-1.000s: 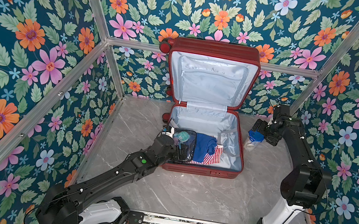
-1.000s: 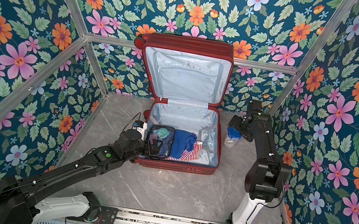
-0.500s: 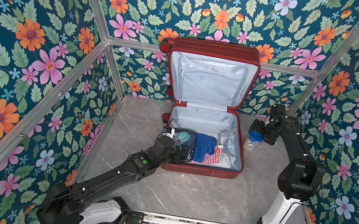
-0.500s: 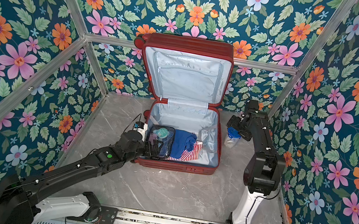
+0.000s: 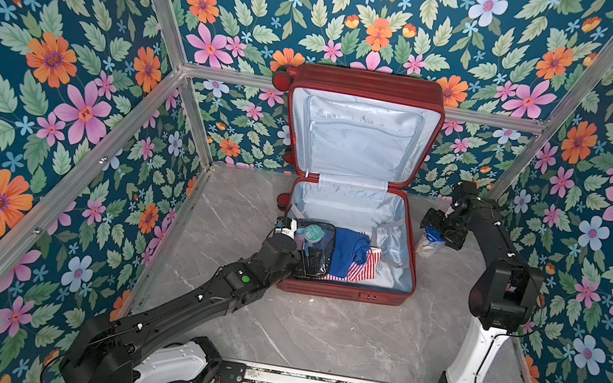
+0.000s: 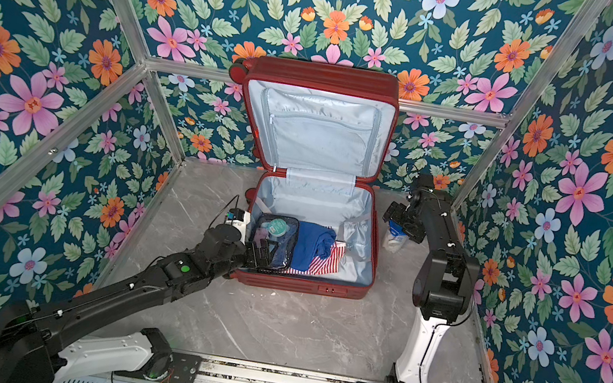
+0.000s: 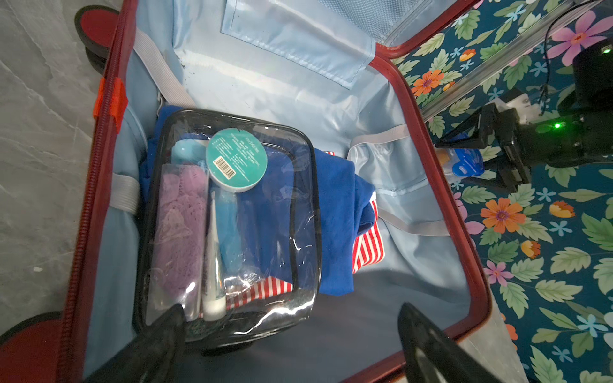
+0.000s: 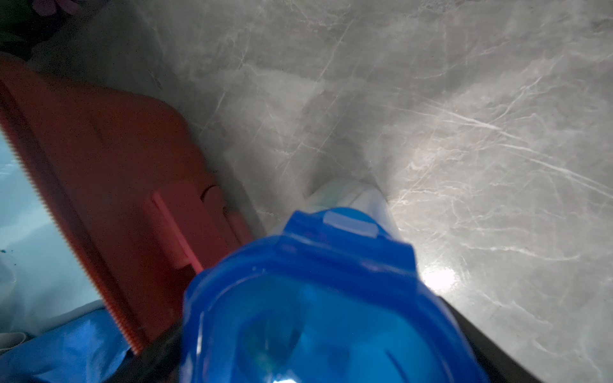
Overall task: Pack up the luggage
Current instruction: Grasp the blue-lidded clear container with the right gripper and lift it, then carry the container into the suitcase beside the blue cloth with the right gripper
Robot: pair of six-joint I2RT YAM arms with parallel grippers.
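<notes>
The luggage (image 5: 338,291) (image 6: 301,285) lies open at the back, its lid leaning on the wall. Its near half holds a clear toiletry pouch (image 5: 315,240) (image 7: 232,215), a blue garment (image 5: 349,250) (image 7: 335,205) and a red-striped cloth (image 5: 363,267). My left gripper (image 5: 309,262) (image 6: 262,255) (image 7: 288,335) is open at the pouch's near end, with one fingertip (image 7: 169,328) against its corner. A blue-capped bottle (image 5: 430,245) (image 6: 394,236) (image 8: 315,291) stands on the floor right of the luggage. My right gripper (image 5: 439,228) (image 6: 403,220) straddles its cap, jaws spread on either side.
The grey marble floor (image 5: 314,337) stretches between the luggage and the rail at the front. Flowered walls with aluminium posts (image 5: 509,176) close in on three sides. A red caster wheel (image 7: 96,28) sticks out at the suitcase's left side.
The right arm's elbow has drawn in toward the back while its gripper stayed over the bottle cap. The left arm has hardly moved.
</notes>
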